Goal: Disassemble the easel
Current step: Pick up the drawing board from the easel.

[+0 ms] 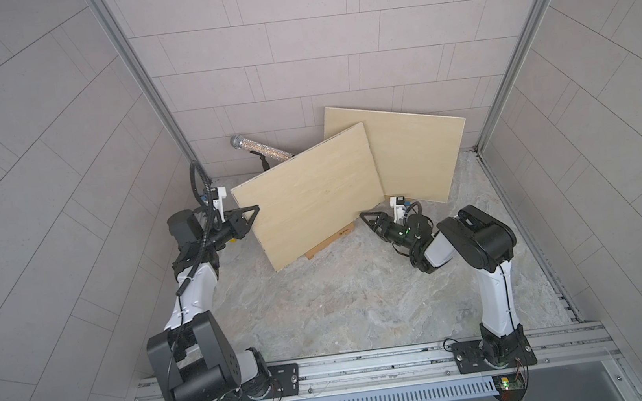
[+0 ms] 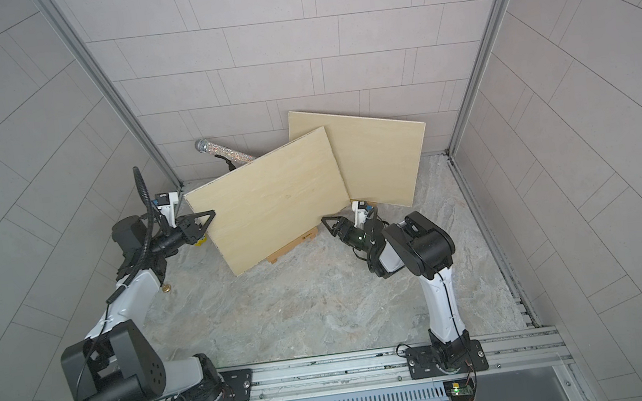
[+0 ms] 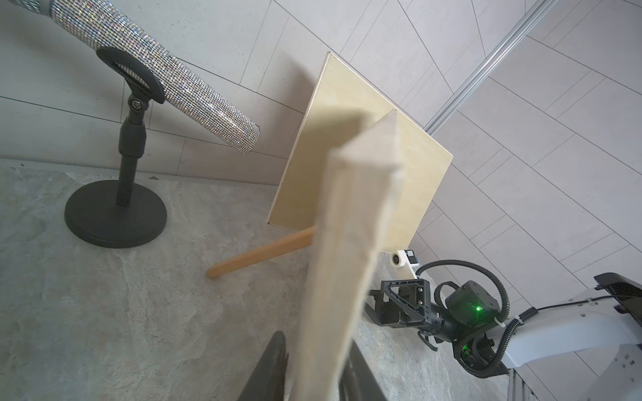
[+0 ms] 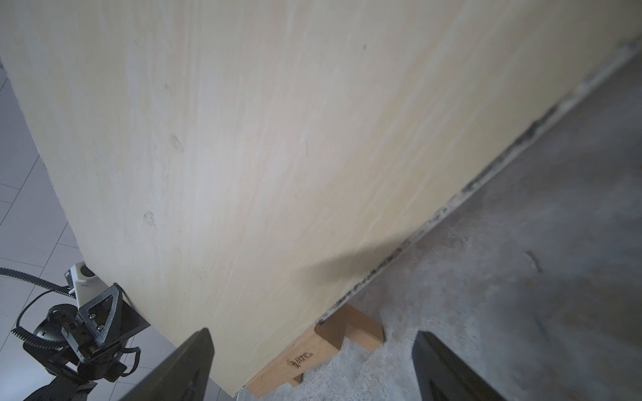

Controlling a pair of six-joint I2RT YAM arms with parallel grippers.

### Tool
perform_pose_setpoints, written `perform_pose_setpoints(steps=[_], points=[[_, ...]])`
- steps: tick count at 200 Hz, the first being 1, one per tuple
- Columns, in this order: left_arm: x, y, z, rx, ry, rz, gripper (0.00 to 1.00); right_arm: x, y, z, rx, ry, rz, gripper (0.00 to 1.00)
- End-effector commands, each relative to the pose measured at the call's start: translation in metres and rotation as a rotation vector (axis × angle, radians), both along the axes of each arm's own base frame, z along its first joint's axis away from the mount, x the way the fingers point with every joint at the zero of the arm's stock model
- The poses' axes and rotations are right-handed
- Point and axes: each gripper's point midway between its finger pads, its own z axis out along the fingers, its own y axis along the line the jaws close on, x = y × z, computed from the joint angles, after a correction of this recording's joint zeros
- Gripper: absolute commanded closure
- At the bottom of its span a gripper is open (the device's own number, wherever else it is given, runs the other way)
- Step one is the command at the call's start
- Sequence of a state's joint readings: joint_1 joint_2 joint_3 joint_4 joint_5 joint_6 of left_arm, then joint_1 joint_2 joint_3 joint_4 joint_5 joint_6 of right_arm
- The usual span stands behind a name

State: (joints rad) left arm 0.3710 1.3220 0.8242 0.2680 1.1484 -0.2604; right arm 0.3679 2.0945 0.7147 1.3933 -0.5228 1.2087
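A pale wooden board (image 1: pixel 310 194) (image 2: pixel 270 199) stands tilted on the easel, whose brown wooden ledge (image 1: pixel 330 243) (image 4: pixel 305 357) pokes out under its lower edge. One easel leg (image 3: pixel 260 253) shows behind the board. My left gripper (image 1: pixel 253 213) (image 3: pixel 314 338) is at the board's left edge, its fingers pressed on either side of that edge. My right gripper (image 1: pixel 366 219) (image 4: pixel 312 331) stands open and empty low by the board's lower right corner, facing the ledge. A second board (image 1: pixel 408 150) (image 3: pixel 364 156) leans on the back wall.
A glittery microphone (image 1: pixel 262 150) (image 3: pixel 156 73) on a black round-based stand (image 3: pixel 116 215) is at the back left, behind the front board. A small yellow piece (image 2: pixel 200 242) and a brass piece (image 2: pixel 165 288) lie on the floor by my left arm. Walls close in on three sides.
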Motion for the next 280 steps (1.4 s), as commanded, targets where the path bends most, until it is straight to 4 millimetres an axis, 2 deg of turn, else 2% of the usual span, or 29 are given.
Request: perform_pose_setpoints(steps=[1, 62, 95, 117, 162, 193, 233, 280], points=[[0.003, 0.011, -0.017, -0.012, 0.068, 0.067, 1.00, 0.008, 0.002, 0.006, 0.036, -0.016, 0.008, 0.06], [0.002, 0.010, -0.018, -0.017, 0.077, 0.058, 1.00, 0.035, 0.009, 0.001, 0.060, -0.028, -0.005, 0.06], [0.002, 0.010, -0.020, -0.013, 0.082, 0.057, 1.00, 0.050, 0.013, 0.008, 0.076, -0.055, -0.017, 0.06], [0.002, 0.010, -0.018, -0.009, 0.079, 0.056, 1.00, 0.057, 0.014, 0.022, 0.089, -0.092, -0.025, 0.07], [0.000, 0.010, -0.009, 0.018, 0.049, 0.068, 1.00, 0.058, 0.014, 0.058, 0.108, -0.165, -0.026, 0.08], [0.001, 0.011, 0.001, 0.030, 0.014, 0.076, 1.00, 0.056, 0.015, 0.074, 0.119, -0.195, -0.014, 0.08], [0.000, 0.007, 0.015, 0.043, -0.035, 0.068, 1.00, 0.055, 0.018, 0.076, 0.120, -0.200, -0.002, 0.08], [-0.010, -0.002, 0.018, 0.152, -0.065, 0.064, 1.00, 0.054, 0.025, 0.075, 0.113, -0.209, 0.013, 0.09]])
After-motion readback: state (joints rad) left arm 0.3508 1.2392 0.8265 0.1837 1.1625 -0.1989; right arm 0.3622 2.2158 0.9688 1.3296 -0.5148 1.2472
